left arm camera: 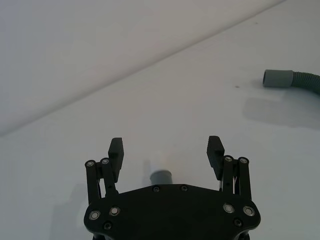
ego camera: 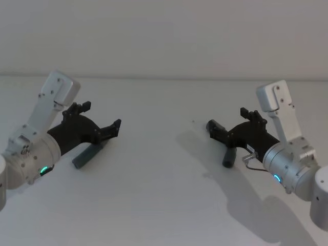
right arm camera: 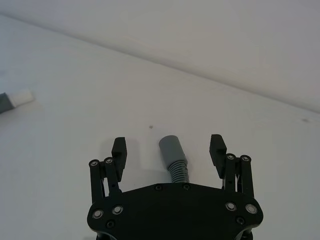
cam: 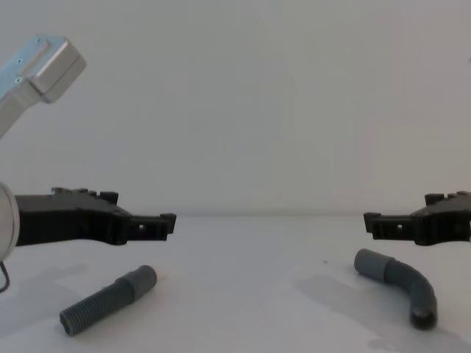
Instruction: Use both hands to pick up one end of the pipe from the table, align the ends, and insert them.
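Two pipe pieces lie well apart on the white desk [ego camera: 154, 205]: the ribbed piece [cam: 109, 298] at the left and the elbow [cam: 401, 283] at the right. A gripper hovers above each, fingers spread wide and holding nothing. The left gripper [left arm camera: 165, 142] is over the ribbed piece's cuff [left arm camera: 161, 177], and the right gripper [right arm camera: 168, 141] is over the elbow's cuff [right arm camera: 171, 150]. Beyond them stands a white wall [ego camera: 164, 36].

The ribbed straight piece [cam: 107, 300] and the elbow [cam: 401, 279] are coloured dark grey. The left gripper [left arm camera: 165, 147] and right gripper [right arm camera: 168, 145] are finished black; the table [ego camera: 164, 189] is plain white.
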Controlling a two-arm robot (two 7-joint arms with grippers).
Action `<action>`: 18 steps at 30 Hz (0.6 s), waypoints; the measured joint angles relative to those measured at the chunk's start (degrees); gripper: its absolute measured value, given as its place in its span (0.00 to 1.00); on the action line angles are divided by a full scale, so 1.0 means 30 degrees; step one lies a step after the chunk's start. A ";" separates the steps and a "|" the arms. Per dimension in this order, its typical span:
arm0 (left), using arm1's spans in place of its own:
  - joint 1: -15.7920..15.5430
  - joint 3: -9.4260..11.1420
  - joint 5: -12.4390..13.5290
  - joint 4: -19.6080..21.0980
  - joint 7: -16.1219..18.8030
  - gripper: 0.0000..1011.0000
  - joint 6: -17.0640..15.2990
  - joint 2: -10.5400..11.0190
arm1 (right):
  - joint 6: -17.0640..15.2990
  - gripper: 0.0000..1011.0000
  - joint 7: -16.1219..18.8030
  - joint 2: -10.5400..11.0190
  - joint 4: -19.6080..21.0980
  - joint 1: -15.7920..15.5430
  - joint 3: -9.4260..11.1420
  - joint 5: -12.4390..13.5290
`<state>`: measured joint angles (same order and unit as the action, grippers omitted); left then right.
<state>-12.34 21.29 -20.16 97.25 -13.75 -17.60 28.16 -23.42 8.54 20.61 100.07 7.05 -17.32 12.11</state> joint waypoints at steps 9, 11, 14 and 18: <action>0.0680 -0.0349 -0.0541 0.0119 -0.0069 0.99 -0.0586 -0.0255 | -0.0629 0.99 0.0459 0.0051 -0.0087 0.0204 0.0065 0.0090; 0.0808 -0.0399 -0.0608 0.0152 -0.0054 0.99 -0.0710 -0.0284 | -0.0757 0.99 0.0501 0.0044 -0.0148 0.0259 0.0069 0.0091; 0.1182 -0.0560 -0.0736 0.0299 0.0059 0.99 -0.0959 -0.0336 | -0.0943 0.99 0.0555 -0.0008 -0.0331 0.0396 0.0067 0.0081; 0.1547 -0.0736 -0.0814 0.0460 0.0214 0.99 -0.1178 -0.0346 | -0.1126 0.99 0.0606 -0.0130 -0.0667 0.0641 0.0029 0.0008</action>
<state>-7.69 19.08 -22.60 98.63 -13.10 -21.14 27.12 -26.80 10.35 20.22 98.07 8.97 -17.23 12.13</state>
